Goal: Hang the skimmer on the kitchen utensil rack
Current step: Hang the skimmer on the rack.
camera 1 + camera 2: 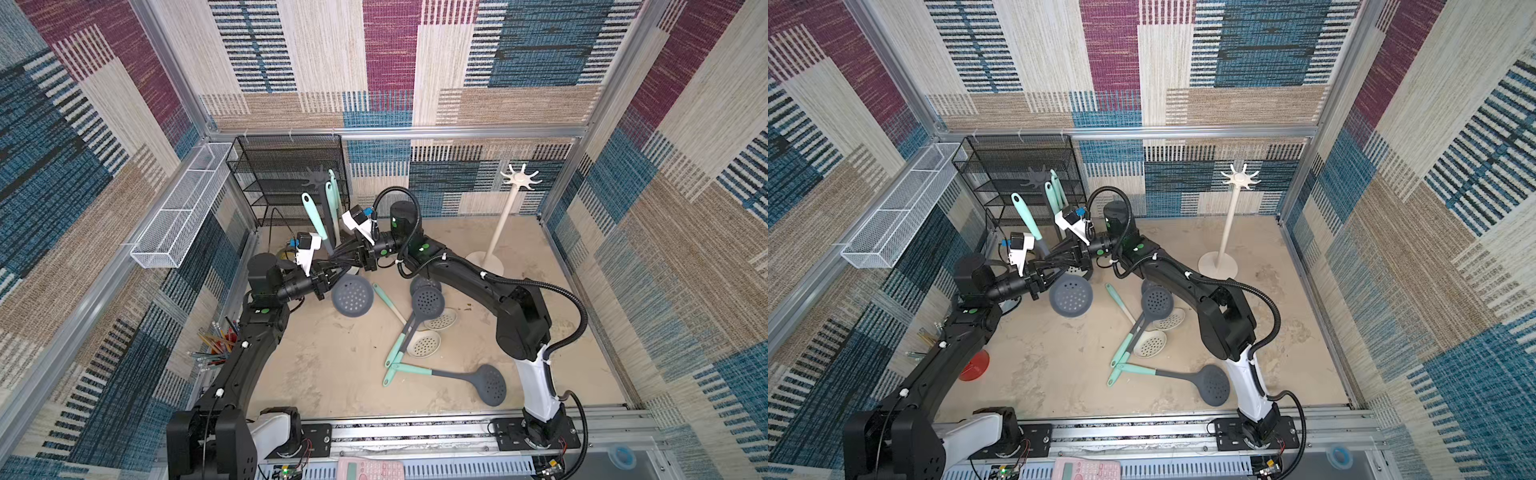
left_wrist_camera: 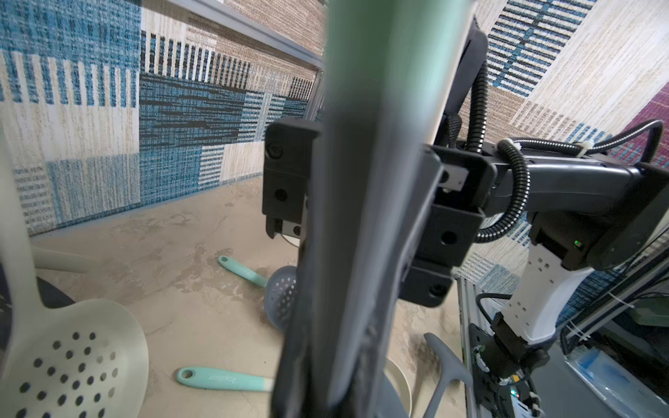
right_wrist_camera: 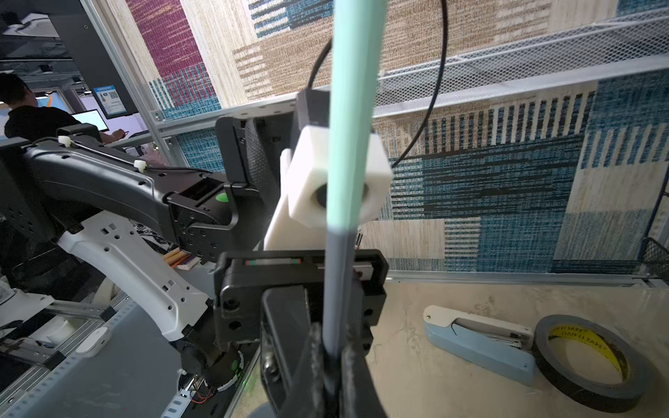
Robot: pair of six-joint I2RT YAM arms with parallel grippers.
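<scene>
Left arm (image 1: 249, 361) and right arm (image 1: 478, 282) reach inward, wrists close together. Left claw (image 1: 337, 273) and right claw (image 3: 331, 347) are both clamped on the skimmer (image 1: 352, 296).

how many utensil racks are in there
2: a grey rack by the black mesh shelf, with teal handles hung on it, and a white rack standing bare further right. None looks hidden.

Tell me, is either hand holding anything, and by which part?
One skimmer: the left hand and right hand both grip its grey neck, below the mint handle.

A blurred skimmer (image 2: 362, 224), grey then mint, crosses close; the right arm (image 2: 579, 188) stands behind it; a mint handle (image 2: 224, 378) lies on the floor (image 2: 173, 289).
</scene>
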